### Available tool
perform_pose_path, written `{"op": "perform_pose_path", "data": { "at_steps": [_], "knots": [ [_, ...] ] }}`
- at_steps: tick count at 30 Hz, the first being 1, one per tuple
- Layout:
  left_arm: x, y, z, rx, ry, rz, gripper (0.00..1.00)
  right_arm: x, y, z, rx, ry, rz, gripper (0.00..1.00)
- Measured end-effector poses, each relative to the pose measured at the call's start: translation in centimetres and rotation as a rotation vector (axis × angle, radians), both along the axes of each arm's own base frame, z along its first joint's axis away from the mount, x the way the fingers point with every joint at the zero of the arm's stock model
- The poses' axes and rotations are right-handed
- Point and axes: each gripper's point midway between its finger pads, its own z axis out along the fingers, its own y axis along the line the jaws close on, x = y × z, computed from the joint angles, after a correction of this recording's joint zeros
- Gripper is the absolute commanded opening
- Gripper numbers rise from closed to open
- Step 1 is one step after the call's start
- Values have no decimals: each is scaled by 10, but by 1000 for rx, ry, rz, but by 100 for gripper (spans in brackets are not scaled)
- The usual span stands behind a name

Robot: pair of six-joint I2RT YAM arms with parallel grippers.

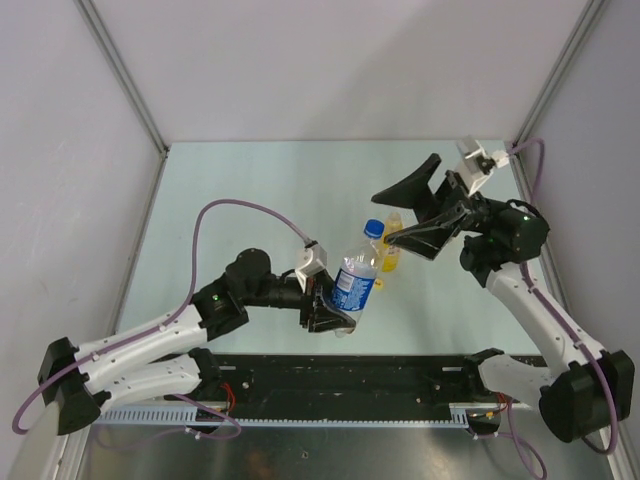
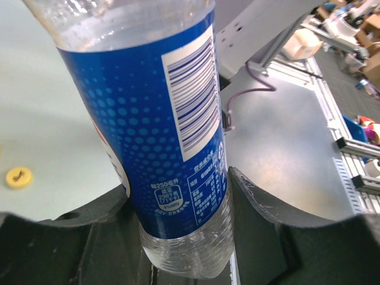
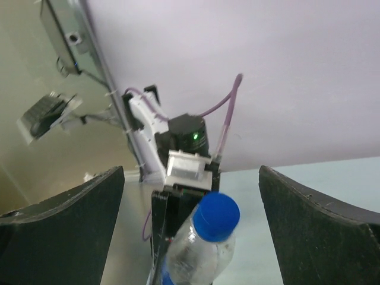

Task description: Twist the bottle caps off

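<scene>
One clear bottle (image 1: 352, 285) pinched by left tool (image 1: 335, 312); right tool (image 1: 383, 218) spread; blue cap (image 3: 217, 214) just ahead

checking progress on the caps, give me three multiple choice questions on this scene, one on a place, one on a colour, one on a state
1. Where is the clear bottle?
A) in a bin
B) between the left gripper fingers
C) on a shelf

2. What colour is its cap?
A) blue
B) yellow
C) white

3. How do the right gripper fingers stand?
A) shut on the cap
B) shut on nothing
C) open

Answers:
1 B: the left wrist view shows the fingers clamped on the bottle's lower body.
2 A: the cap on the neck is plainly blue.
3 C: in the right wrist view the fingers stand wide apart, the cap between them and untouched.
</scene>
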Motion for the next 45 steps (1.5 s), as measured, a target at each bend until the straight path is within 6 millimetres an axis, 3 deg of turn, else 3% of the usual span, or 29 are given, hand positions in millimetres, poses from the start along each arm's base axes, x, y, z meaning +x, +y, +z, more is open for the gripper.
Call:
{"op": "perform_pose_path", "data": {
  "at_steps": [7,10,14,23,28,36,45],
  "knots": [
    [20,9,-31,127,-3,127,12,18,-22,27,93,32,-259,99],
    [30,15,-40,170,-11,195,11,31,-27,26,95,82,-359,99],
    [48,24,-51,236,-35,314,12,55,-29,12,58,181,-460,99],
    [70,30,-59,396,-165,548,12,104,-31,-45,-68,435,-612,99],
    [85,38,-69,537,-271,717,13,112,-30,-59,-108,491,-668,99],
    [113,63,-82,786,-427,1015,15,113,-12,-74,-205,519,-718,96],
    [124,84,-73,852,-490,1172,16,122,-6,-101,-311,570,-807,88]
  ]
}}
